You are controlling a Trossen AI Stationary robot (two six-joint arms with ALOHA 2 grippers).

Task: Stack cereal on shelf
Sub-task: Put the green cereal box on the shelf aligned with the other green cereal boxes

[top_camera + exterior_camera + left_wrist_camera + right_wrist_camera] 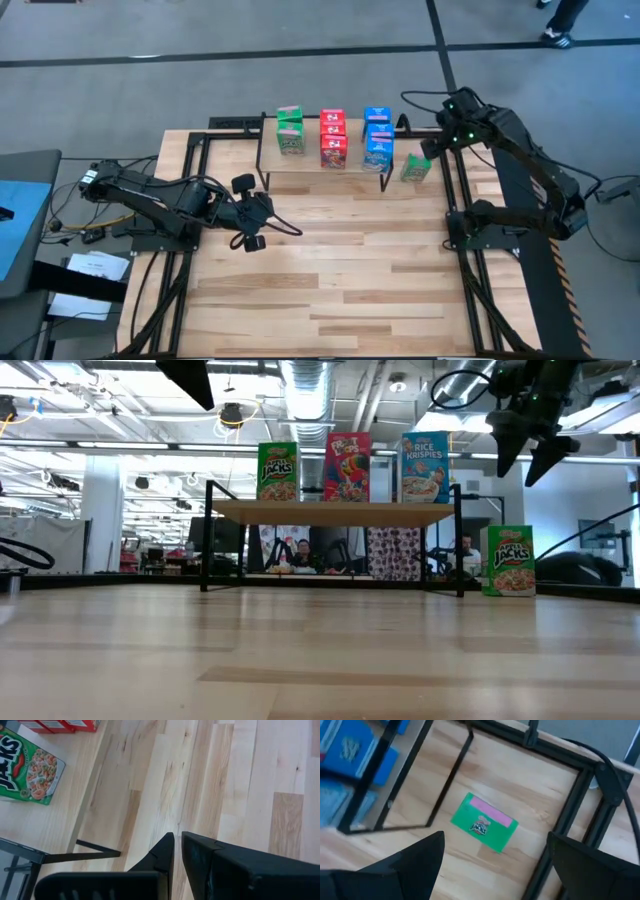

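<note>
Showing, nearest, the slatted wooden tabletop (300, 650) running across the lower half of the low view and filling the centre of the high view.

Showing next the left gripper (268, 212) sitting left of centre in the high view, over bare planks and well apart from every box. Keeping its fingers (165, 855) clenched together on nothing, tips pointing along the boards, with a corner of the shelf and one green box lying at the upper left of the left wrist view.

Showing farther back the loose green box (509, 560) standing upright on the tabletop at the right of the low view, just beside the shelf's right legs and not on the board. Appearing at the centre of the right wrist view (484, 822), and right of the shelf in the high view (415, 167).

Showing the right gripper (527, 460) hanging at the upper right of the low view, above the loose green box and clear of it. Spreading its fingers (415, 860) wide and released, grasping nothing.

Showing the shelf (330, 513) crossing the middle of the low view on thin black legs. Carrying, left to right, a green row (277, 471), a red row (347, 466) and a blue row (425, 467), all upright with printed fronts facing the camera.

Showing farthest, beneath the board, seated people (300, 552) in the room behind.
</note>
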